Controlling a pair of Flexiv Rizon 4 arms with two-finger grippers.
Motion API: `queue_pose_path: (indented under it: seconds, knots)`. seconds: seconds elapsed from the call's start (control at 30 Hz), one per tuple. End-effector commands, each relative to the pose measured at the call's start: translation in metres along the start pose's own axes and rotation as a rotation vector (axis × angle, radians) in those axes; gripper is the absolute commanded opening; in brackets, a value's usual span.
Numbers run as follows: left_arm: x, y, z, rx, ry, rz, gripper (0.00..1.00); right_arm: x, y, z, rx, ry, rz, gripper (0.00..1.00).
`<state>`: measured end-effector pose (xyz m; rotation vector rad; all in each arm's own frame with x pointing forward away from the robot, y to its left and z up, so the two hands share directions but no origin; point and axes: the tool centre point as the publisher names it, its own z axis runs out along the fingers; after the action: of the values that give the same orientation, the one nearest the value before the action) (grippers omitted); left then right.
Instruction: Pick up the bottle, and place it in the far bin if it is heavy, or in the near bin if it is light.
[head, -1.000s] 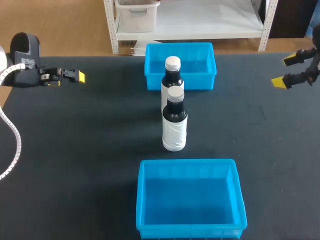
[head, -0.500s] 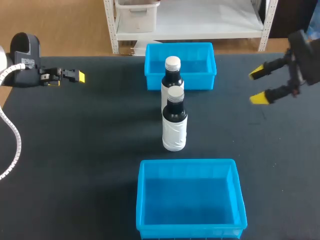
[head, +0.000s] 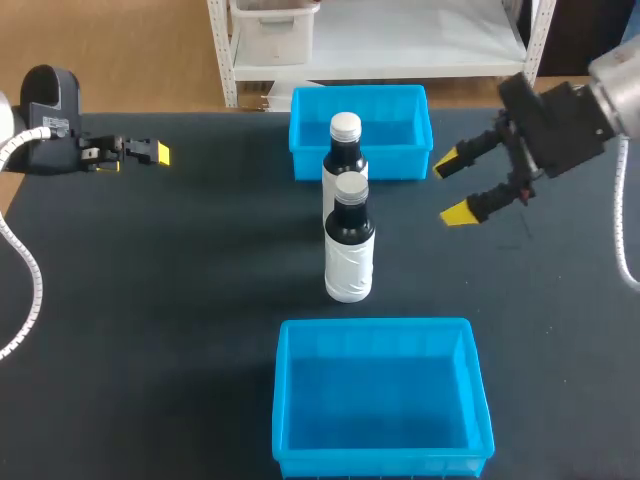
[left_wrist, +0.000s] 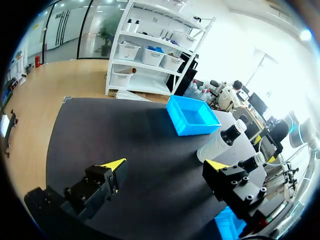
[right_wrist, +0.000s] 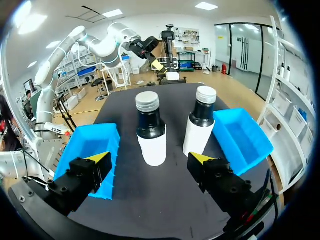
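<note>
Two bottles here, not one. The near bottle (head: 349, 250) stands upright mid-table, and the far bottle (head: 345, 150) stands upright close behind it, just in front of the far bin (head: 300, 100). The wrist view shows a gap between the two bottles. The near bin (head: 283, 400) sits at the front edge of the dark table (head: 150, 280). Neither bin has anything in it.

The right gripper (head: 452, 188) is off to the bottles' right, not touching them, with its fingers spread wide and nothing held. The left gripper (head: 152, 152) is well away at the left, also spread and empty.

Step looks like the approach to grasp, and I can't tell which bottle is the target. To do it well:
- Commit to one bottle and centre the fingers on it alone.
- Go in level and close on the white body below the neck.
- Keep the outer finger out of the gap so the other bottle isn't tipped.
- Lift straight up to judge the weight before choosing a bin.
</note>
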<state>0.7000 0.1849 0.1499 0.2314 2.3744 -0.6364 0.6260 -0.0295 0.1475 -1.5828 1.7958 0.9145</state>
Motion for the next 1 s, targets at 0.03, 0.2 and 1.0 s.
queue_pose_path:
  seconds: [0.03,0.2,1.0]
  knots:
    - [0.000,0.000,0.000,0.000,0.000,0.000,1.00,-0.007,0.009,0.017,0.017,0.010,-0.011,1.00]
    - [0.000,0.000,0.000,0.000,0.000,0.000,1.00,-0.014,0.010,0.035,-0.013,0.015,-0.037,1.00]
    - [0.000,0.000,0.000,0.000,0.000,0.000,1.00,-0.038,0.007,0.094,-0.075,0.004,-0.064,1.00]
